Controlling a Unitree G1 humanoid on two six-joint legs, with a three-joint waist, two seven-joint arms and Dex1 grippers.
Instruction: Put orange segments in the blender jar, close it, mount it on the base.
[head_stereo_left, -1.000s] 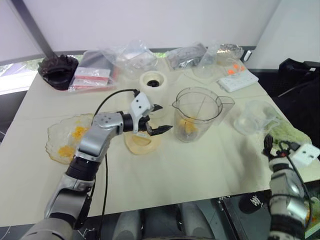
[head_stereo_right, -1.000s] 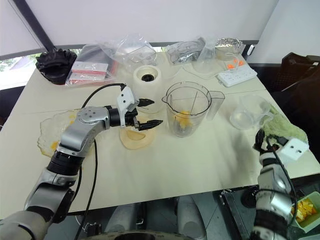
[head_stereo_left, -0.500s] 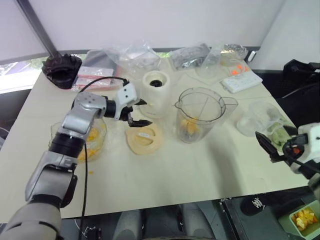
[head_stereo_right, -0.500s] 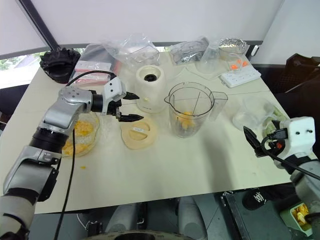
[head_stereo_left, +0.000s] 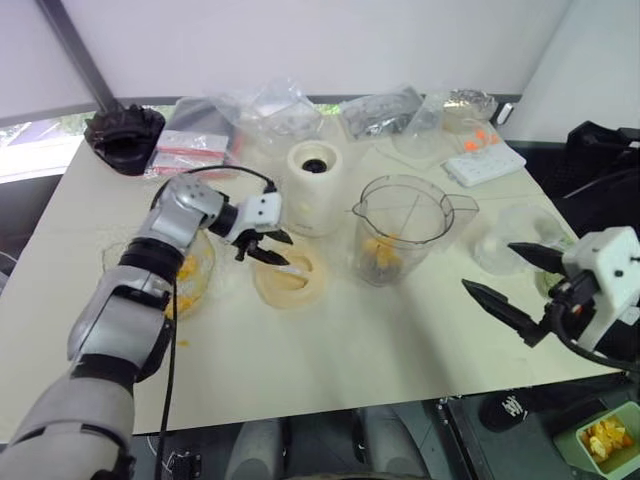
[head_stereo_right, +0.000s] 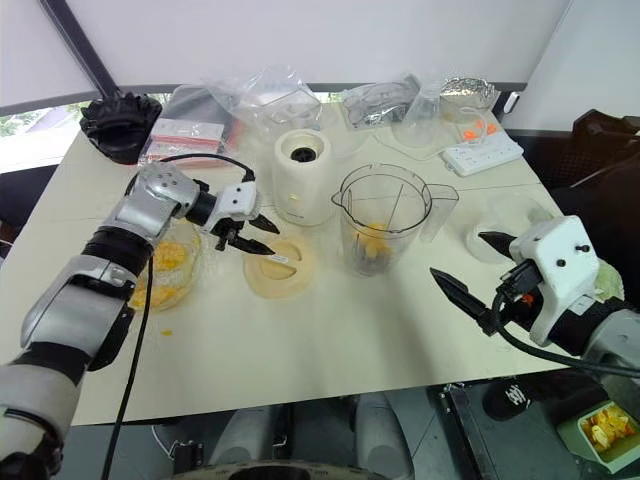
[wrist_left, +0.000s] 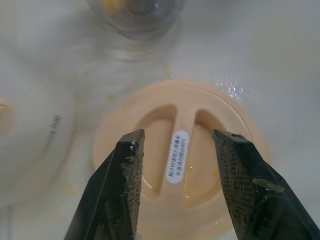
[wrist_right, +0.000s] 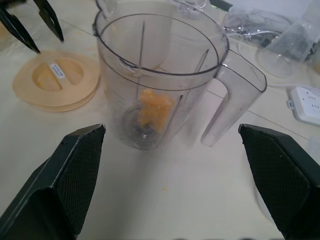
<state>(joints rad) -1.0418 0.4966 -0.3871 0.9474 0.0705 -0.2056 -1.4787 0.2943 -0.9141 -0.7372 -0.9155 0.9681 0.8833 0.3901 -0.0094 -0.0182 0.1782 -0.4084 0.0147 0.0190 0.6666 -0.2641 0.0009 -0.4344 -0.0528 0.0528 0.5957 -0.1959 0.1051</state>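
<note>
A tall clear plastic blender jar (head_stereo_left: 406, 228) with a spout and side handle was seen upright near the middle of the cream-topped desk (head_stereo_left: 330, 350), with a few yellow-orange orange segments (wrist_right: 153, 106) lying at its bottom over the dark blade. Just beside it stood the squat cream-white base (head_stereo_left: 315, 185), its dark round socket uncovered. A flat cream round lid (wrist_left: 182, 160) with a small white label lay on the desk in front of the base, apart from the jar. More orange pieces were held in a shallow wavy-edged glass bowl (head_stereo_left: 195, 275) partly hidden under the left arm. The left gripper (head_stereo_left: 262, 246) was poised just above the lid, jaws parted to either side of its ridge, nothing gripped. The right gripper (head_stereo_left: 515, 283) was held above the desk facing the jar, jaws spread wide and empty.
</note>
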